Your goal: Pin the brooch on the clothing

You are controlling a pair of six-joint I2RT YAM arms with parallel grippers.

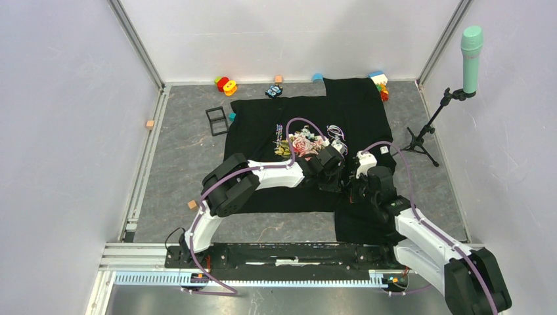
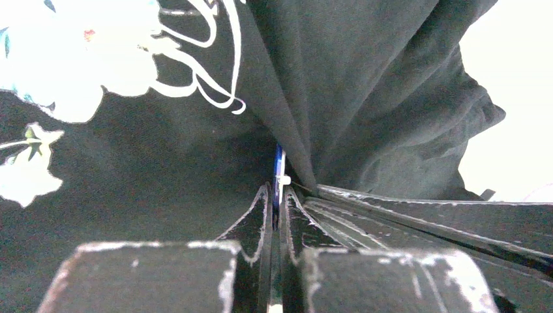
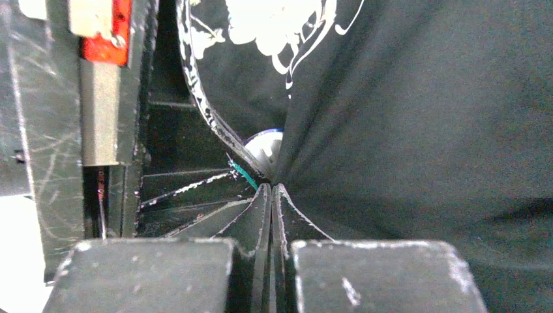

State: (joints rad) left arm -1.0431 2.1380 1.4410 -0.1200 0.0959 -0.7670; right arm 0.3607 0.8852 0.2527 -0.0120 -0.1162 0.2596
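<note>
The black T-shirt (image 1: 355, 111) lies spread on the grey table, its rose print (image 1: 303, 143) near the middle. My left gripper (image 1: 334, 164) is over the shirt, just right of the print. In the left wrist view it (image 2: 279, 189) is shut on the blue brooch (image 2: 278, 163), held edge-on against a raised fold of the shirt (image 2: 365, 98). My right gripper (image 1: 358, 169) meets it from the right. In the right wrist view it (image 3: 272, 186) is shut on a pinch of the shirt (image 3: 404, 130). The brooch (image 3: 266, 147) shows there as a pale disc with a blue rim, right at the pinch.
A black square frame case (image 1: 217, 120) and a teal cube (image 1: 232, 116) sit by the shirt's left edge. Coloured toys (image 1: 225, 84) lie along the back wall. A microphone stand (image 1: 420, 139) is at the right. Small orange cubes (image 1: 150, 123) (image 1: 192, 204) lie at the left.
</note>
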